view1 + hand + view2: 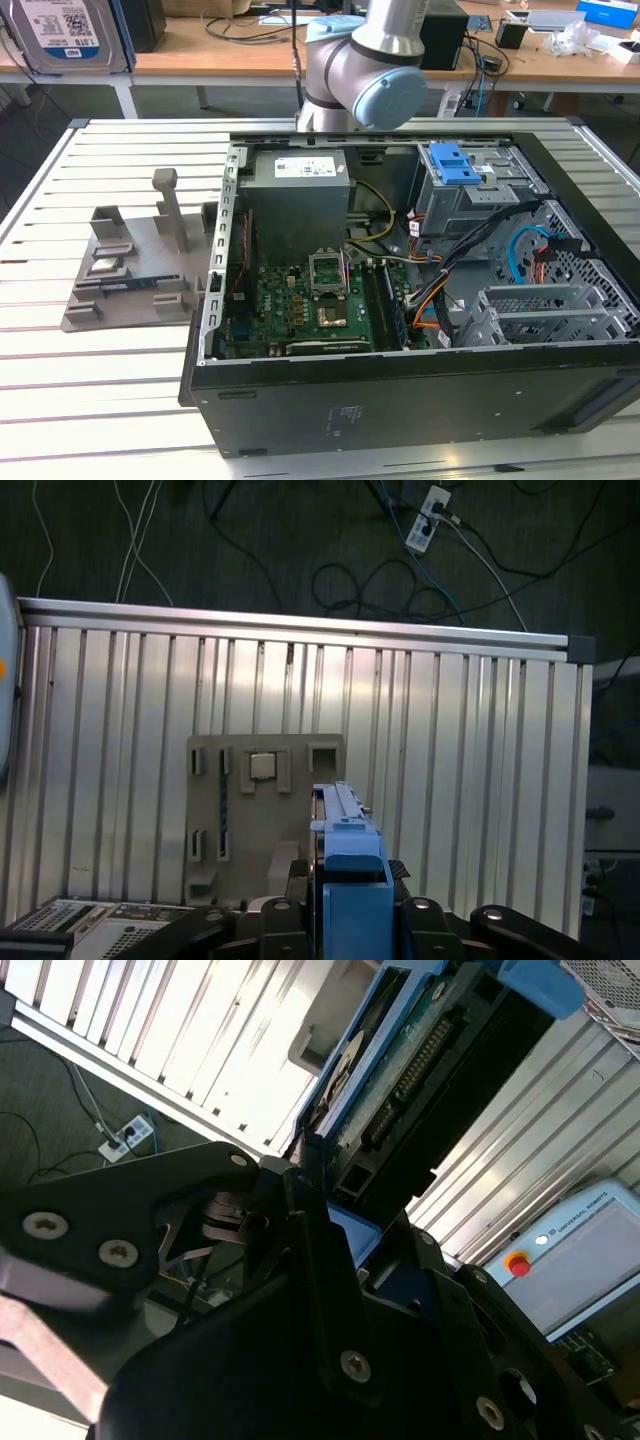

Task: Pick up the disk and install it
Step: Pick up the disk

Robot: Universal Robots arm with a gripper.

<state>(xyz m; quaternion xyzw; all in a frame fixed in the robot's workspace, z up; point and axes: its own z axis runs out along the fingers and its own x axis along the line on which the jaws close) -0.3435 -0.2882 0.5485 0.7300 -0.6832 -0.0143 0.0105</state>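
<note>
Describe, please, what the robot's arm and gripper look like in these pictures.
In the exterior view, the arm is built of silver-grey tubes with rounded joints, one of them closed by a pale blue round cap. In the second wrist view, the gripper is matte black, with flat angular linkage bars and a bulky body dotted with silver screw heads.

Open computer case (400,405) beside grey fixture (82,312) — silver chip (107,266) on it.

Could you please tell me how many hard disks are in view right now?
1: the disk, held in the gripper above the slatted table. Others may be hidden inside the computer case.
</note>
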